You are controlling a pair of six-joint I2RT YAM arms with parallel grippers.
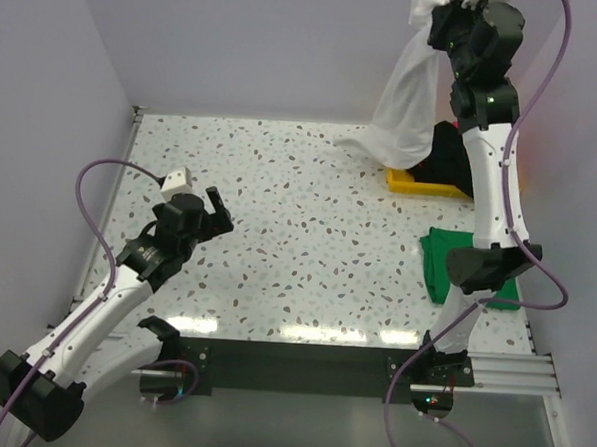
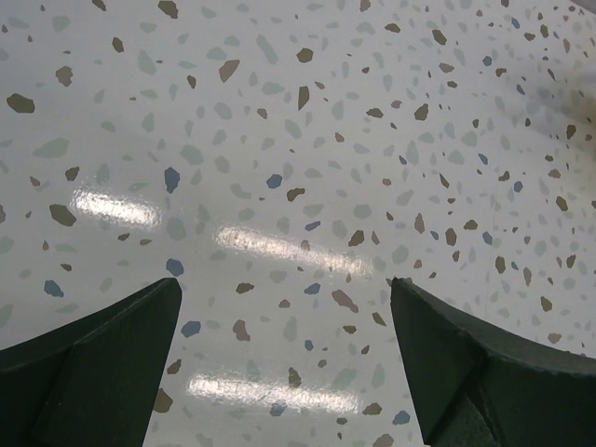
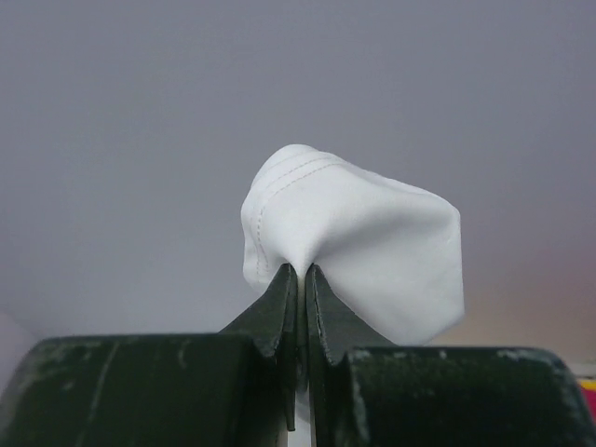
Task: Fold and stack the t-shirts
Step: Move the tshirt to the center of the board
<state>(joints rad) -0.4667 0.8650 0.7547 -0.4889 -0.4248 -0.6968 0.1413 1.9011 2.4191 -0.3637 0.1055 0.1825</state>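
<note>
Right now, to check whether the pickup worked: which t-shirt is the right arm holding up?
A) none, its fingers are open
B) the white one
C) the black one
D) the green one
B: the right arm's fingers are pinched shut on a fold of the white t-shirt, which hangs down from them, while the green t-shirt lies flat below.

at far right a hanging t-shirt (image 1: 411, 89) meets the tray (image 1: 421, 183), a folded t-shirt (image 1: 445, 263) lies nearer.
</note>
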